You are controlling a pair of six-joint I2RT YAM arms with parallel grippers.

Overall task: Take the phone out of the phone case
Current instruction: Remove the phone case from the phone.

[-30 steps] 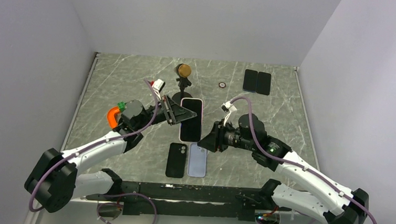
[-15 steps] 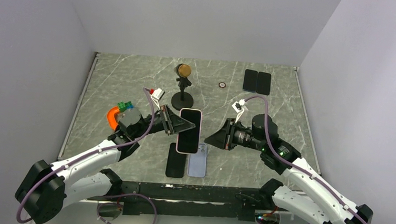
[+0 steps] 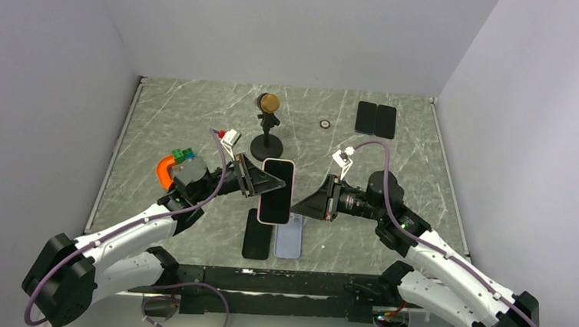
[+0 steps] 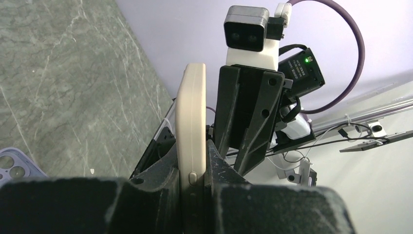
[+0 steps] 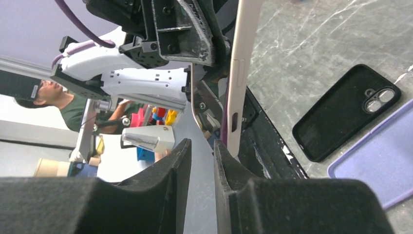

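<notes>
your left gripper point(image 3: 259, 181) is clamped tight on one long edge of the black-screened phone in its cream-pink case point(image 3: 277, 191), holding it above the grey marbled table point(image 3: 166, 116), while your right gripper point(image 3: 299, 206), jaws barely apart and empty, sits just beside the other edge.

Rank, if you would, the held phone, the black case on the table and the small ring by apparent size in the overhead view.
1. held phone, though it is raised nearer the camera, so its lead is unsure
2. black case
3. small ring, clearly smallest
</notes>
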